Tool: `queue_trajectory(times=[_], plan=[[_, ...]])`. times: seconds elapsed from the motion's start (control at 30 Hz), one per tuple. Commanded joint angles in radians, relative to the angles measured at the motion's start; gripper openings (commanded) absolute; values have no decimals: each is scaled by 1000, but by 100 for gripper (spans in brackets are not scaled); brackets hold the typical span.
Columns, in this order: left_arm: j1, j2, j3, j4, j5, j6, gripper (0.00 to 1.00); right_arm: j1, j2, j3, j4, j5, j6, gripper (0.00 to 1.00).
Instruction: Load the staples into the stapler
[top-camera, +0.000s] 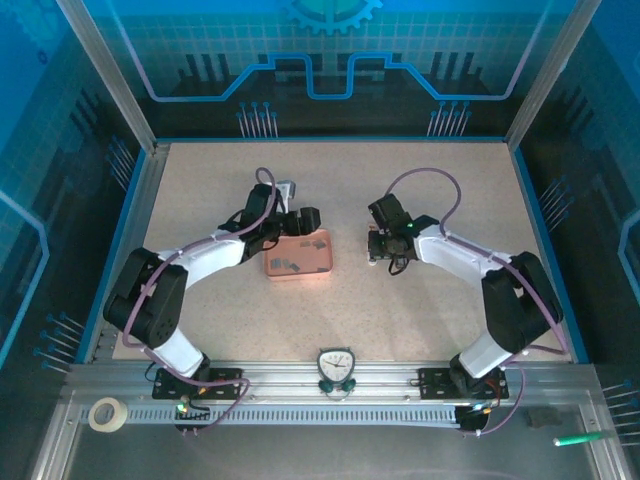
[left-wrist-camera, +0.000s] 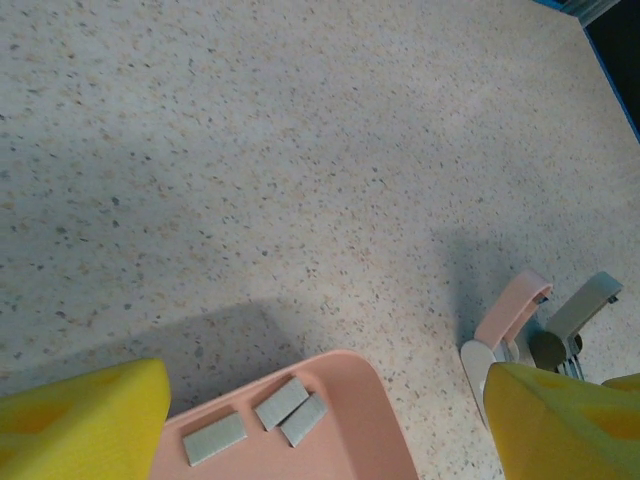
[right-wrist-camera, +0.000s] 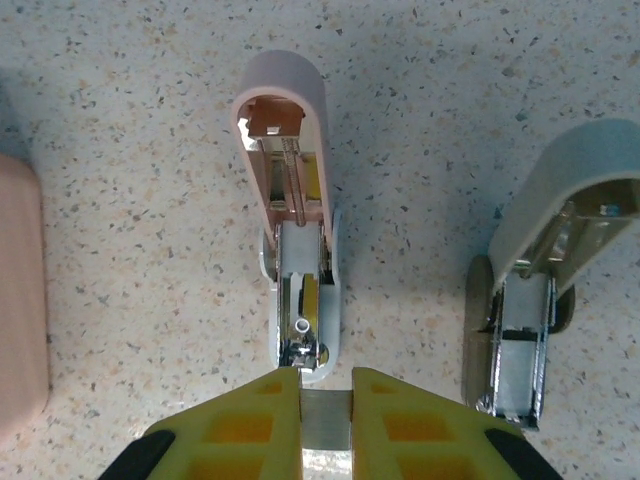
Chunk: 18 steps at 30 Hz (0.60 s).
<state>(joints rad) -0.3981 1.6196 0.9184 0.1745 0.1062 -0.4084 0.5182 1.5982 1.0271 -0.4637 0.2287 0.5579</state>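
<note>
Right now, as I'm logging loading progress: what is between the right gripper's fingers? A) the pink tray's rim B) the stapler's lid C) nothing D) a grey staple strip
D: the right gripper is shut on a grey staple strip, just short of the open stapler.
</note>
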Motion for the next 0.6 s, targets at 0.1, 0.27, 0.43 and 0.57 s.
queue_trajectory(times=[0.1, 0.27, 0.43, 0.57], plan=[[29, -25, -24, 51, -10, 32, 83, 22, 66, 59, 32, 19, 13, 16], [35, -24, -26, 54, -1, 30, 83, 33, 97, 65, 36, 17, 20, 16], [38, -23, -26, 53, 7, 31, 83, 41, 105, 65, 30, 24, 27, 16], [38, -23, -29, 55, 9, 28, 83, 44, 100, 49, 32, 35, 37, 16]])
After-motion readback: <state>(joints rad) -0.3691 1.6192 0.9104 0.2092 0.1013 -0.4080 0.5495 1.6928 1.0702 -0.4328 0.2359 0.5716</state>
